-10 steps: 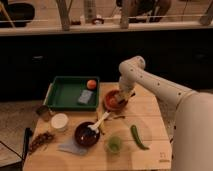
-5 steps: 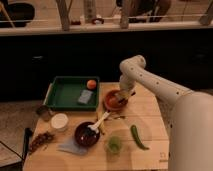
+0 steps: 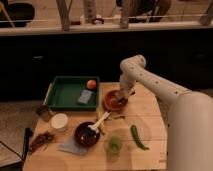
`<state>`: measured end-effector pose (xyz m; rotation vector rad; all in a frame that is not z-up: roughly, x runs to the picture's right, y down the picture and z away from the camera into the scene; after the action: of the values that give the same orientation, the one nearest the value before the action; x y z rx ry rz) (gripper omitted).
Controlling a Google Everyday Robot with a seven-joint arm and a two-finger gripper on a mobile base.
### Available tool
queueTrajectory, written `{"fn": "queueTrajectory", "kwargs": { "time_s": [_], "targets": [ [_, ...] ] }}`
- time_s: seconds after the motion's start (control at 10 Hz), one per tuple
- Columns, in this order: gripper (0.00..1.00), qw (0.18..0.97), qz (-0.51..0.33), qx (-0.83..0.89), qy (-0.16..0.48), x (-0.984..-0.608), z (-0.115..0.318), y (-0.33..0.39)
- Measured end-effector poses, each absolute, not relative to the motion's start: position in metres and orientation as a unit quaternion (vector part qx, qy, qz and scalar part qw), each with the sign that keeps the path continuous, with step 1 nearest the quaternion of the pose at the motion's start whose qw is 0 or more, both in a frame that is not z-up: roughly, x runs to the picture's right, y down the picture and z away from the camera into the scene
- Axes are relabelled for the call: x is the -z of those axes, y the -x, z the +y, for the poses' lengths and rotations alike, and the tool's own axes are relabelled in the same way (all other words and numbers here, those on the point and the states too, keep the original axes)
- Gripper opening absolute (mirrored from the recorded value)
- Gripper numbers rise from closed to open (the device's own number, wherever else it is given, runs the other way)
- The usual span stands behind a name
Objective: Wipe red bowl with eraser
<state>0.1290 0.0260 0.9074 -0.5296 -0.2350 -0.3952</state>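
Observation:
The red bowl sits on the wooden table just right of the green tray. My gripper reaches down from the white arm into the bowl's right half. The eraser is hidden under the gripper; I cannot make it out.
A green tray holds a grey-blue block and an orange ball. A dark maroon bowl with a white spoon stands in front. A green cup, a green pepper, a white lid and a metal cup lie around.
The gripper has shifted slightly inside the red bowl; the arm's wrist has moved a little. Nothing else moved.

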Motion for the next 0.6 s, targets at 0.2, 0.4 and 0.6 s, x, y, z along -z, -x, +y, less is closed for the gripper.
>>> {"fn": "queueTrajectory", "kwargs": {
  "time_s": [0.2, 0.4, 0.6],
  "targets": [
    [0.0, 0.937, -0.125, 0.188, 0.267, -0.911, 0.026, -0.131],
    [0.0, 0.934, -0.136, 0.189, 0.271, -0.917, 0.021, -0.124],
    [0.0, 0.929, -0.144, 0.204, 0.274, -0.918, 0.018, -0.11]
  ]
}}
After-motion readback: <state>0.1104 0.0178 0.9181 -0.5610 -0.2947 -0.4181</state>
